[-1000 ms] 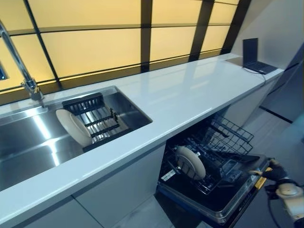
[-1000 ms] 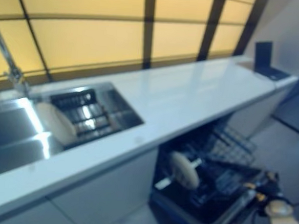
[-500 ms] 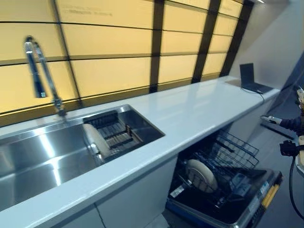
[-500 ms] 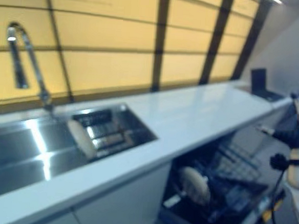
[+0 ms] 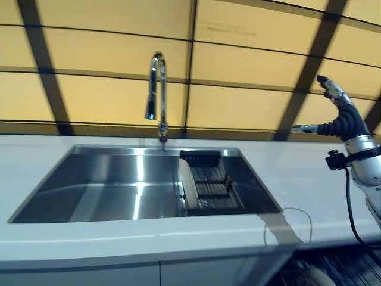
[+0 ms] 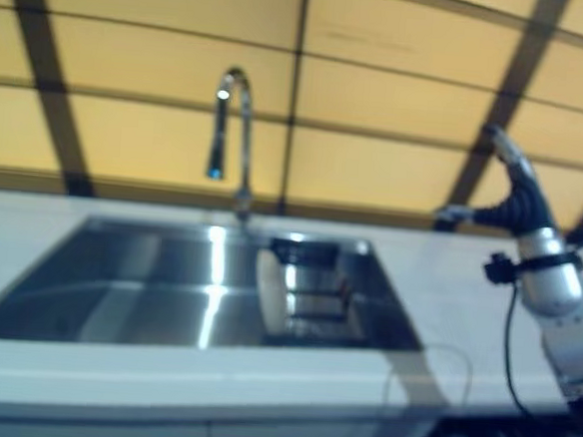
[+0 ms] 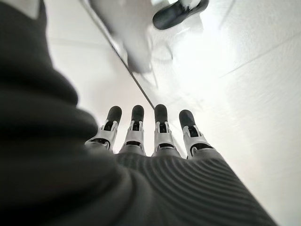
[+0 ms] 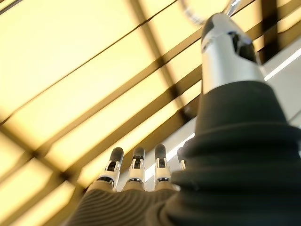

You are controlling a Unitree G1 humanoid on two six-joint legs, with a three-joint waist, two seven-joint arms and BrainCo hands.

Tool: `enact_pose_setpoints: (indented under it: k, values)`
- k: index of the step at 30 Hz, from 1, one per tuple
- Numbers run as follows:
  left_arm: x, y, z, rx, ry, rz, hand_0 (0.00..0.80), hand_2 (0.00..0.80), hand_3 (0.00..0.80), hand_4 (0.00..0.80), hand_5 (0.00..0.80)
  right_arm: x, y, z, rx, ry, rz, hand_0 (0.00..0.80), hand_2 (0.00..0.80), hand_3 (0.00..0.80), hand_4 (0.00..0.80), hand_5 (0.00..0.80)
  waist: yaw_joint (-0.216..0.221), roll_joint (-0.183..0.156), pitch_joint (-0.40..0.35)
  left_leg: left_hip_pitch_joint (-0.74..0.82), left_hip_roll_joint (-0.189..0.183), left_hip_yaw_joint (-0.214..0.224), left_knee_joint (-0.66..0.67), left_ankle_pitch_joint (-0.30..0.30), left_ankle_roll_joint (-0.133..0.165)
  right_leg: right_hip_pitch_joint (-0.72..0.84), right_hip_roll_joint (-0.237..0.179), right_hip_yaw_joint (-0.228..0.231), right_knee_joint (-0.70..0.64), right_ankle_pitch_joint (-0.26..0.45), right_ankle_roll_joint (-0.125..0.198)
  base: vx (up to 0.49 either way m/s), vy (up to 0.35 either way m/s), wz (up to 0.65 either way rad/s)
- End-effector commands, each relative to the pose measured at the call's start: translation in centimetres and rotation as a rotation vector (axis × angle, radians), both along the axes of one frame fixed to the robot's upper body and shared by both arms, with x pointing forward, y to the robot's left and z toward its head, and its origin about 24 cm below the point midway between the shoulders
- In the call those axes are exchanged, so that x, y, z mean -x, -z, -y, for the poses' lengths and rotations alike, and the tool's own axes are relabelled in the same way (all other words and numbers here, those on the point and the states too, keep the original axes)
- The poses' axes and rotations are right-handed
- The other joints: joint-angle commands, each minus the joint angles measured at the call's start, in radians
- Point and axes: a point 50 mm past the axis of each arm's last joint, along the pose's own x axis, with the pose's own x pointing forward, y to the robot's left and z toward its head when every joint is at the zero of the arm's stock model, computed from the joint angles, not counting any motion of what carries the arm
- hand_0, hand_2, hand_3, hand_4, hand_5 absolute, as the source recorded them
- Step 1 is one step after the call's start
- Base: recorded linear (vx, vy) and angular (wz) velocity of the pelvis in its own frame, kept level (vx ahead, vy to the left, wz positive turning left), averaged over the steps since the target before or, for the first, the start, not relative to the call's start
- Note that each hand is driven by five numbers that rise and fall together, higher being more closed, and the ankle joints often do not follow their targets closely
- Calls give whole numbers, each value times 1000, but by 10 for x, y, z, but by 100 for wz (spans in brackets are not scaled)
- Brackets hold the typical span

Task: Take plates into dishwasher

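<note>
A white plate [image 5: 188, 183] stands on edge in the black rack [image 5: 215, 189] at the right end of the steel sink [image 5: 107, 190]; it also shows in the right eye view [image 6: 270, 289]. My right hand [image 5: 340, 119] is raised above the white counter [image 5: 333, 185] to the right of the sink, fingers straight and empty, thumb apart [image 8: 229, 47]. My left hand [image 7: 155, 136] shows only in its wrist view, fingers straight, holding nothing, over a pale floor. A sliver of the dishwasher rack [image 5: 333, 275] shows at the bottom right.
A tall chrome tap [image 5: 156, 89] stands behind the sink. Yellow wall panels with dark strips [image 5: 238, 59] run behind the counter. The counter's front edge [image 5: 149, 244] crosses the lower part of the eye views.
The camera has swung left and up: the sink now sits in the middle and the open dishwasher has nearly left the view. My right hand has risen from beside the dishwasher door to above the counter.
</note>
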Motion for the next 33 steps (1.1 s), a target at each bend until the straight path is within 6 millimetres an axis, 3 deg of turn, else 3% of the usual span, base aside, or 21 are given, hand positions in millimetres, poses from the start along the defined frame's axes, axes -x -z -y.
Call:
enact_pose_setpoints:
  k: [1, 5, 14, 23, 27, 33]
  values:
    - [-15, -6, -4, 19, 2, 50, 0, 0, 0, 0, 0, 2, -38, -16, 93, -15, 107, 0, 0, 0, 0, 0, 45, -4, -13, -4, 37, 87, -4, -50, -15, 34, 6, -14, 55, -102, 63, 76, -170, 31]
    - [-18, -2, 19, 83, 33, 84, 0, 0, 0, 0, 0, -3, -48, -45, 340, -5, 138, 0, 0, 0, 0, 0, 102, -9, -16, -39, 69, 104, -4, -14, -54, 118, 5, -104, 5, -134, 47, 11, -188, 59]
    - [-19, -3, 19, 65, 43, 112, 0, 0, 0, 0, 0, -3, -56, -92, 885, -9, 140, 0, 0, 0, 0, 0, 174, -18, -17, -88, 90, 71, -4, 39, -84, 151, 2, -202, 5, -163, 30, -13, -51, 25]
    - [-11, -3, 10, 35, 32, 77, 0, 0, 0, 0, 0, -2, -36, -121, 1371, -45, 256, 0, 0, 0, 0, 0, 212, -27, -16, -89, 94, 49, -4, 54, -87, 178, 3, -235, 7, -177, 22, 26, 7, 14]
    - [-12, -5, 7, 37, 40, 74, 0, 0, 0, 0, 0, -3, -21, -125, 1600, -77, 262, 0, 0, 0, 0, 0, 229, -38, -15, -97, 97, 40, -4, 64, -90, 188, 5, -250, 12, -187, 20, 19, 4, 9]
    - [-9, -4, 9, 45, 55, 74, 0, 0, 0, 0, 0, -5, -7, -124, 1761, -147, 231, 0, 0, 0, 0, 0, 245, -57, -20, -98, 96, 33, -3, 64, -91, 198, 8, -260, 13, -194, 17, 17, 6, 8]
